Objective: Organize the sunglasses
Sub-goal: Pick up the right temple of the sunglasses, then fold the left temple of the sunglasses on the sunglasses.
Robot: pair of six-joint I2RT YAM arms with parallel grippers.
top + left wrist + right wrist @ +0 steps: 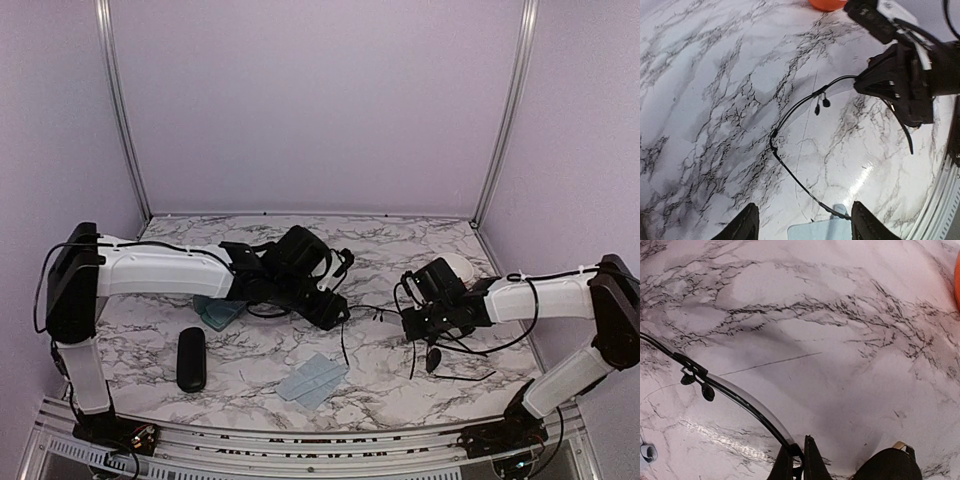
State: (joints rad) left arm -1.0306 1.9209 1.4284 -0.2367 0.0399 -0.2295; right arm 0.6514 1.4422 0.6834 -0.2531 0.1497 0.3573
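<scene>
**Risk: thin wire frame twisting or slipping between two grippers**

Top external: the right gripper is clamped on one pair of sunglasses. The frame spans mid-table toward the left gripper. A second pair lies just beside the right wrist, so a sweep there could snag its arms. The black oval case sits well apart and the light-blue folded cloth is nearer. The wire barely resolves; can't tell if it's lifted or touching the marble table.

Left wrist: left jaws apart, holding nothing. The temple tip lies between the fingers. If they close while the right arm pulls, the frame likely bends. A pale slab is cut off at the bottom edge, possibly the light-blue cloth.

Right wrist: jaws together on the frame edge, pinched at the very tips, so slip risk. Nose pads are visible. The lens is near-transparent and the far temple is out of frame.
</scene>
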